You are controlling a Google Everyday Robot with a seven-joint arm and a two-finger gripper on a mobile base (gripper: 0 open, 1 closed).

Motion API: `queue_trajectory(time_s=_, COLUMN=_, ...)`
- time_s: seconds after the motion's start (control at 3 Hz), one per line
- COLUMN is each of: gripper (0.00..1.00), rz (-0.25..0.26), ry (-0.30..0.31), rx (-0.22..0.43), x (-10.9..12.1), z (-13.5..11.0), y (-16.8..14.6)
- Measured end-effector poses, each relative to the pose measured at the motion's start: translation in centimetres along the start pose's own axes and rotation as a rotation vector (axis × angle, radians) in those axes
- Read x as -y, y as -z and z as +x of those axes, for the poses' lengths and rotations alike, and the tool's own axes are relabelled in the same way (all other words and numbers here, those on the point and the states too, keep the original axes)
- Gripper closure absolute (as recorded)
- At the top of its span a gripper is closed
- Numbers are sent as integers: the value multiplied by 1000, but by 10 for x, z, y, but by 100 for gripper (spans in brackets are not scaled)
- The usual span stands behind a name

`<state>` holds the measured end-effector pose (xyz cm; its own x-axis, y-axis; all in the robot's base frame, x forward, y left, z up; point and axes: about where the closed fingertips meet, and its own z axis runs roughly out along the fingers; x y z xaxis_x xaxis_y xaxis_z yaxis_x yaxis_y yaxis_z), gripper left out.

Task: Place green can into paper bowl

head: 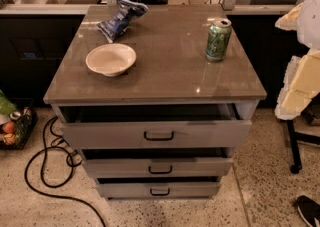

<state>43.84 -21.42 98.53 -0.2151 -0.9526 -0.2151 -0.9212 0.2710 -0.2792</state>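
Hanging right of the desk (165,78), my fingers (299,78) hold nothing, gap wide open; green can (218,40) not grasped yet, paper bowl (111,59) empty

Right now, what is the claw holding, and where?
Nothing: the slim green drink can stands free on the grey cabinet; the claw is at the right edge.

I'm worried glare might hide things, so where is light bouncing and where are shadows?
Camera view: the glossy tabletop shows small glints near its front edge and pale reflections at the back; the green can and paper bowl are evenly lit, a thin shadow under the bowl; the top drawer is dark inside; the claw, at the right edge beside the tabletop, is brightly lit.
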Motion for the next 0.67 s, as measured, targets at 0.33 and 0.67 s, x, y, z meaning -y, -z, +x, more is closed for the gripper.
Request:
queue_trajectory(time_s=0.33, gripper=0, rz=0, ry=0, rx=0, x=0, z=0, y=0)
queue_trajectory(time_s=0.67, gripper=0, rz=28, ry=-14, rx=17, x=9, z=1, y=0)
